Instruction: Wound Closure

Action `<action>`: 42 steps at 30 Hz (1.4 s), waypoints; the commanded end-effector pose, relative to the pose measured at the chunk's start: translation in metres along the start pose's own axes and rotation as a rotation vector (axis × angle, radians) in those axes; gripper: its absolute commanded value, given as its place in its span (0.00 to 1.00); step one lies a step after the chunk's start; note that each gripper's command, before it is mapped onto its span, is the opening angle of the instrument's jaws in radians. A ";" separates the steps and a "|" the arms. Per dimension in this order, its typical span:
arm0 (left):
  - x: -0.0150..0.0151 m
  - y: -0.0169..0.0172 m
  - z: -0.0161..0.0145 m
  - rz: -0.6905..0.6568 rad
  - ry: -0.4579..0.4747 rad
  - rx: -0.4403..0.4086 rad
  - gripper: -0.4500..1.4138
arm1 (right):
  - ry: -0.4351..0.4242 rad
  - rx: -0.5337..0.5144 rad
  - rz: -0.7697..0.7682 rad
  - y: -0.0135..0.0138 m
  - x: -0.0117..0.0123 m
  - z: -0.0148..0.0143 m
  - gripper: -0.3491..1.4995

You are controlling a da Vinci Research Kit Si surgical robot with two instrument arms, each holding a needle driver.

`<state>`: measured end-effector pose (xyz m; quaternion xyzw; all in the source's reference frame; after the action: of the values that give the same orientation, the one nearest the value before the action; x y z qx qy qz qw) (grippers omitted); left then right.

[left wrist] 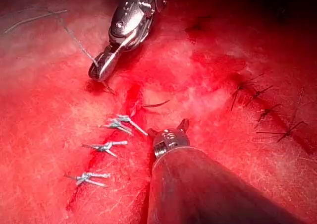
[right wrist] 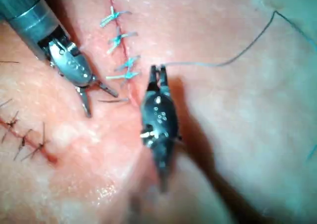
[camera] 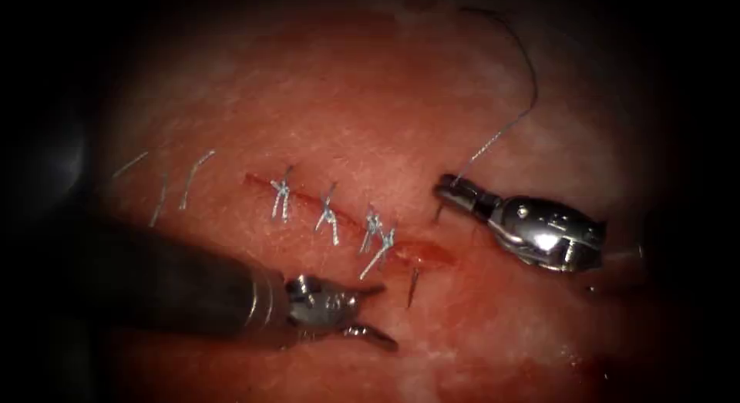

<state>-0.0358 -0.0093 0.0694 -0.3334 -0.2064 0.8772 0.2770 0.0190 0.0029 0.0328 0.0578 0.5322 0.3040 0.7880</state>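
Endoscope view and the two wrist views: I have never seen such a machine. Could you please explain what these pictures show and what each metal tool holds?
This is a surgical practice robot with two thin arms, each ending in a small metal hand. The endoscope view looks down from above and in front. Each wrist view looks along one arm at its own hand. The surface is pork belly, called the tissue, with a cut in it. Four stitches close most of the cut. The left hand is open and holds nothing. The right hand seems shut on the thread, close to the needle. The needle sits in the tissue across the cut's open end: its tip pokes out on the near side, and its back end is on the far side.
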 end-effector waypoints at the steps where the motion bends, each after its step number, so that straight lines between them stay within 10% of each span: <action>1: -0.0008 0.0011 0.0008 -0.003 -0.002 -0.004 0.54 | -0.013 0.036 0.025 -0.0012 -0.0009 0.0006 0.00; 23: -0.0003 0.0009 0.0003 0.090 -0.006 -0.019 0.49 | -0.181 0.228 0.344 -0.0043 -0.0039 0.0002 0.00; 26: -0.0003 0.0012 0.0003 0.179 -0.002 -0.018 0.50 | -0.122 0.153 0.334 -0.0032 -0.0034 0.0001 0.65; 28: -0.0002 0.0018 0.0003 0.291 0.031 -0.010 0.51 | -0.071 0.100 0.330 -0.0015 -0.0027 -0.0006 0.87; 42: 0.0034 0.0026 0.0018 0.541 0.200 0.143 0.51 | -0.047 -0.039 0.322 0.0041 -0.0038 -0.0073 0.89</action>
<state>-0.0399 -0.0080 0.0672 -0.4439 -0.0117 0.8929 0.0741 0.0093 0.0038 0.0340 0.1310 0.4911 0.4358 0.7428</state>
